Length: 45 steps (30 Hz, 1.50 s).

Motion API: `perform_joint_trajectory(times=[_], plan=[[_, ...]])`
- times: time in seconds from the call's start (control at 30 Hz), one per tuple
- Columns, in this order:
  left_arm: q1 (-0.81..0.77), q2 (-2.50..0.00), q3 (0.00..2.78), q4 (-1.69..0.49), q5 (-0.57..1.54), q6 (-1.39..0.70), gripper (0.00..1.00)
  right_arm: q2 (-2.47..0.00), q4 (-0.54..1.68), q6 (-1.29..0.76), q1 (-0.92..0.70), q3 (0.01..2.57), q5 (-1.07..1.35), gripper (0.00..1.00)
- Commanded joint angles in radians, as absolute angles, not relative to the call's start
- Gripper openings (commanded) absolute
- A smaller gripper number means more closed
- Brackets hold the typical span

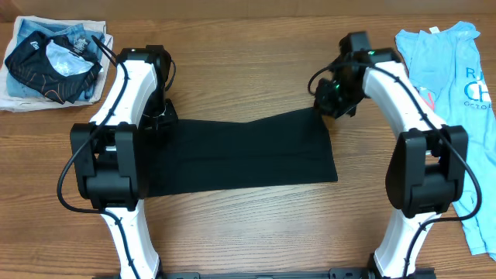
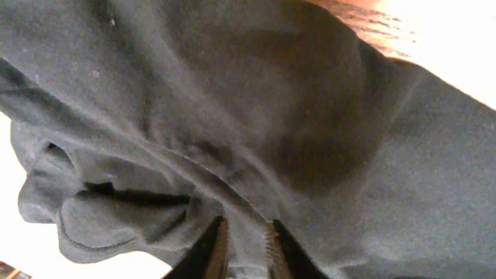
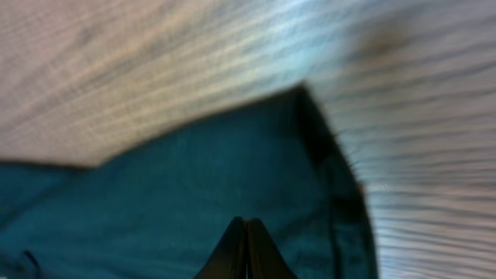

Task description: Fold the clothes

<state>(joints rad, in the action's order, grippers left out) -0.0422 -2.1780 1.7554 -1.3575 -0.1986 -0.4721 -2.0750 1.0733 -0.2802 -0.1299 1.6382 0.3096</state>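
Black T-shirt (image 1: 240, 155) lies folded into a wide band across the middle of the wooden table (image 1: 248, 232). It is plain, soft and unprinted, its lower edge nearly straight. The left gripper (image 2: 246, 249) is at the band's 10 o'clock corner, its narrowly set fingers clamped on a ridge of bunched fabric. A rolled hem shows at 8 o'clock in the left wrist view. The right gripper (image 3: 246, 248) sits at the 2 o'clock corner, fingertips pressed together over the cloth just inside a seamed corner; whether fabric is pinched there cannot be told. Farther out, a light blue printed T-shirt (image 1: 457, 77) lies at 3 o'clock and a heap of dark and denim garments (image 1: 54, 58) at 10 o'clock.
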Motion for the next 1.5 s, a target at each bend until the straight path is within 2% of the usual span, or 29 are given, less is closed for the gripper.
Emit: perform_joint_trajectory(times=[0.0, 0.43, 0.6, 0.8, 0.97, 1.47], plan=[[-0.031, -2.178, 1.758, -1.357, -0.189, -0.480, 0.17, -2.078, 1.028, -0.261, -0.157, 1.567, 0.327, 0.04], [0.033, -2.178, 1.536, -1.248, -0.190, -0.479, 0.13, -2.088, 0.926, -0.292, -0.149, 1.423, 0.247, 0.04], [0.088, -2.178, 1.514, -1.240, -0.191, -0.471, 0.17, -2.090, 0.900, -0.342, -0.148, 1.399, 0.186, 0.04], [0.118, -2.178, 1.514, -1.239, -0.191, -0.464, 0.30, -2.090, 0.888, -0.376, -0.148, 1.400, 0.133, 0.04], [0.118, -2.177, 1.559, -1.264, -0.191, -0.464, 0.31, -2.090, 0.891, -0.446, -0.146, 1.402, 0.033, 0.04], [0.117, -2.177, 1.824, -1.424, -0.189, -0.468, 0.32, -2.089, 0.955, -0.446, -0.011, 1.457, 0.027, 0.04]])
